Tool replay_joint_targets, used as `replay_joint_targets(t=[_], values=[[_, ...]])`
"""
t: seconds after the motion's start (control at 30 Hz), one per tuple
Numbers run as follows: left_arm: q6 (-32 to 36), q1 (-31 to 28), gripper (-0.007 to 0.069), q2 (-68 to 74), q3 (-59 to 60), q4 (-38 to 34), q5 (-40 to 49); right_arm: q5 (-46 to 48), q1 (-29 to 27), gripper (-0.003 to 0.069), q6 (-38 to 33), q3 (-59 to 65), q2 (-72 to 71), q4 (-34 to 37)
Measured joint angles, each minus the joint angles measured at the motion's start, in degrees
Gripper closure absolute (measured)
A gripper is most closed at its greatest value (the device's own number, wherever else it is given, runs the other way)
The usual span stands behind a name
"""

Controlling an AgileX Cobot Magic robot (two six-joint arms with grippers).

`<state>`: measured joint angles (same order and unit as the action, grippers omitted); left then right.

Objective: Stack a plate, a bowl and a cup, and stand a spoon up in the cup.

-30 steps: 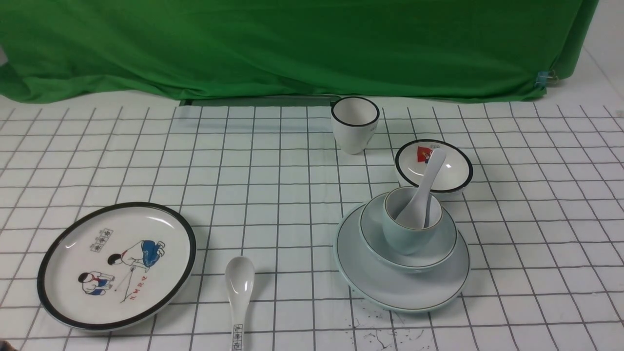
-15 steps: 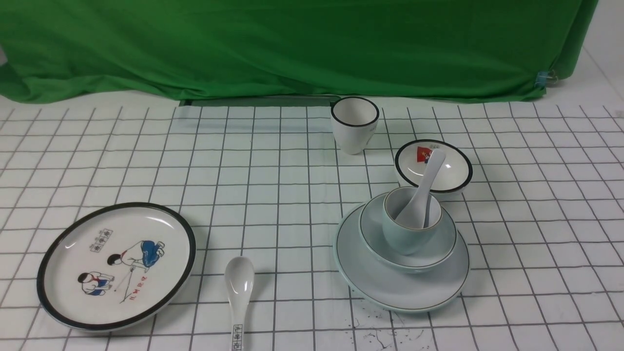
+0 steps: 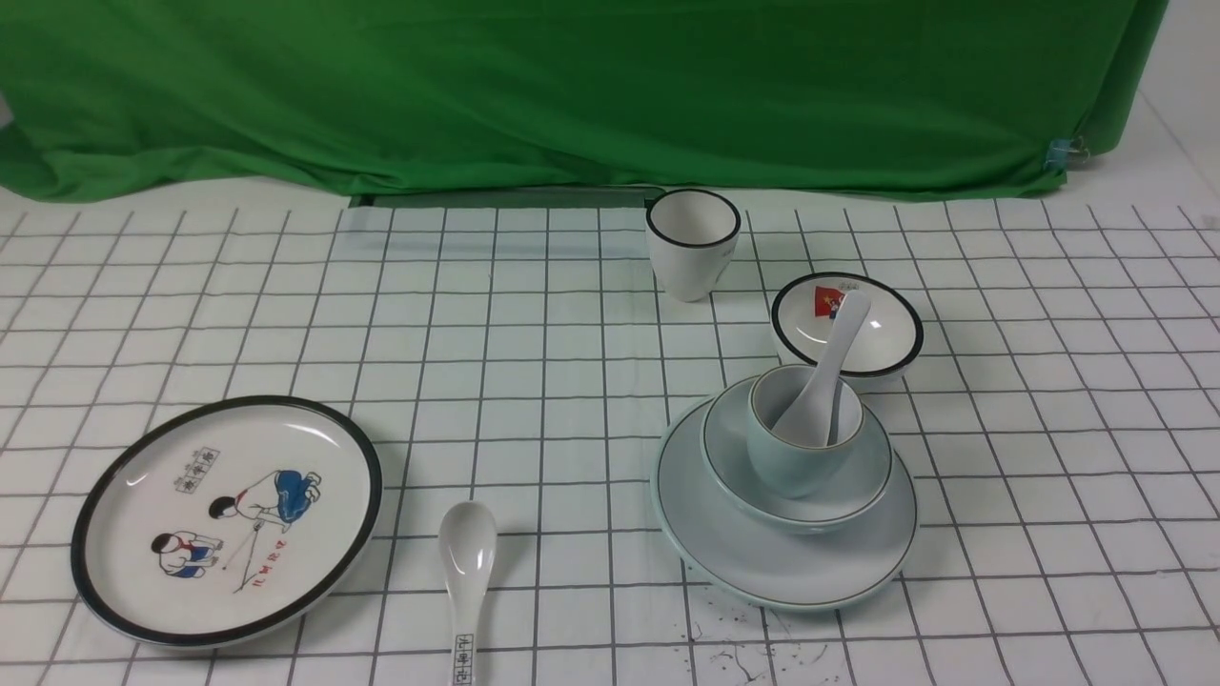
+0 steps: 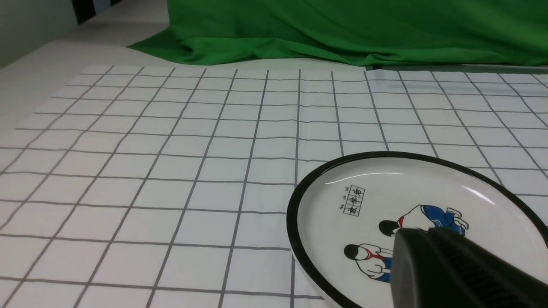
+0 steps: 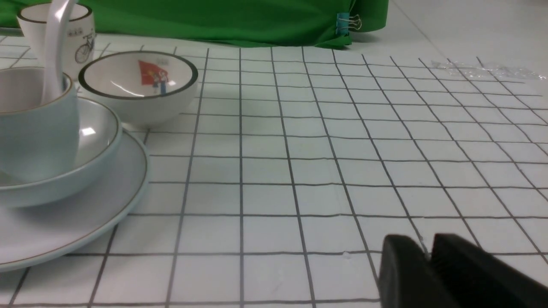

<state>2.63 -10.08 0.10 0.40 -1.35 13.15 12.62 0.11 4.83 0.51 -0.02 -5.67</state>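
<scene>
I look at the table [image 3: 572, 314] and the job looks done to me. The plate [image 3: 762, 562] lies flat on the right side of the table, near my edge. The bowl [image 3: 863, 481] sits on the plate. The cup [image 3: 791, 462] stands in the bowl. The spoon [image 3: 827, 376] stands in the cup, with its scoop down inside and its handle leaning up and away over the far rim. Nothing holds the spoon, and it stays up against the cup.

The other dishes are not part of my stack. The picture plate [image 3: 229, 514] lies on the left, and the spoon with writing [image 3: 467, 572] lies just beside it. The small picture bowl [image 3: 882, 329] sits just behind my stack, and the black-rimmed cup [image 3: 693, 243] stands farther back.

My arms do not show in the front view. The left gripper [image 4: 449, 269] hangs on the near side of the picture plate with its jaws closed and empty. The right gripper [image 5: 428, 261] is low over the bare table, well apart from the stack. Its jaws show a thin gap and hold nothing, but I cannot tell for sure if they are open.

I think nothing is left but to keep my arms away from the stack.
</scene>
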Motion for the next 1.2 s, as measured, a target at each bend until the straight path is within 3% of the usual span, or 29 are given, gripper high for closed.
replay_joint_targets(t=[0.33, 1.2], values=[[0.0, 3.5, 0.0654, 0.0, 0.0, 0.1, -0.1, 0.0, 0.0, 0.0483, 0.0, 0.0, 0.0, 0.0], [0.0, 3.6, 0.0653, 0.0, 0.0, 0.2, -0.1, 0.0, 0.0, 0.0422, 0.0, 0.0, 0.0, 0.0]])
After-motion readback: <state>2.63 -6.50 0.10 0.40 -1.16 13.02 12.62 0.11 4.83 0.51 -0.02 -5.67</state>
